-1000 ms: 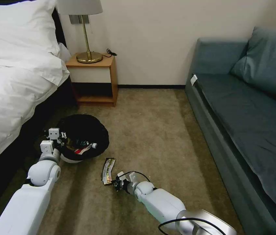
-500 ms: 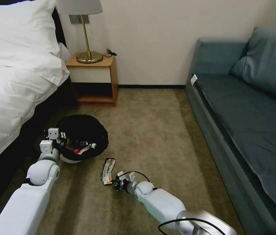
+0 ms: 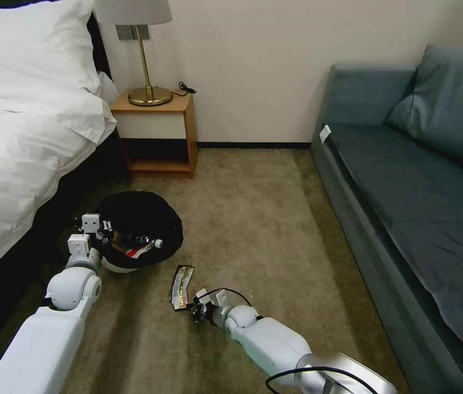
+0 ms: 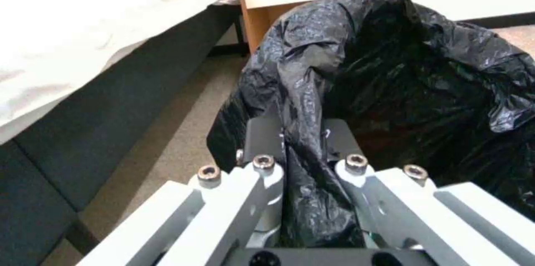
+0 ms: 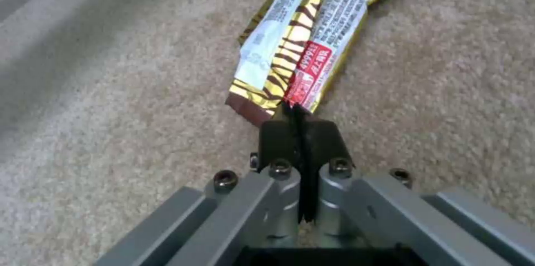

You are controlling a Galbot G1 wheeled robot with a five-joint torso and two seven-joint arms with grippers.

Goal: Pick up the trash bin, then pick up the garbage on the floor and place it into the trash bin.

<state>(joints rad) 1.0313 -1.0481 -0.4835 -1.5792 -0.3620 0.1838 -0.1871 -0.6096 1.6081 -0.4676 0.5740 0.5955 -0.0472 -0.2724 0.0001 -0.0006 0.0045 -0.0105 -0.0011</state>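
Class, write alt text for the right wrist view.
The right end effector, fingers shut, pinches the near edge of a gold-and-brown striped wrapper with a red label, which lies flat on beige carpet.

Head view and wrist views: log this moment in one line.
left end effector: shut on trash bin rim | right end effector: shut on gold wrapper | carpet
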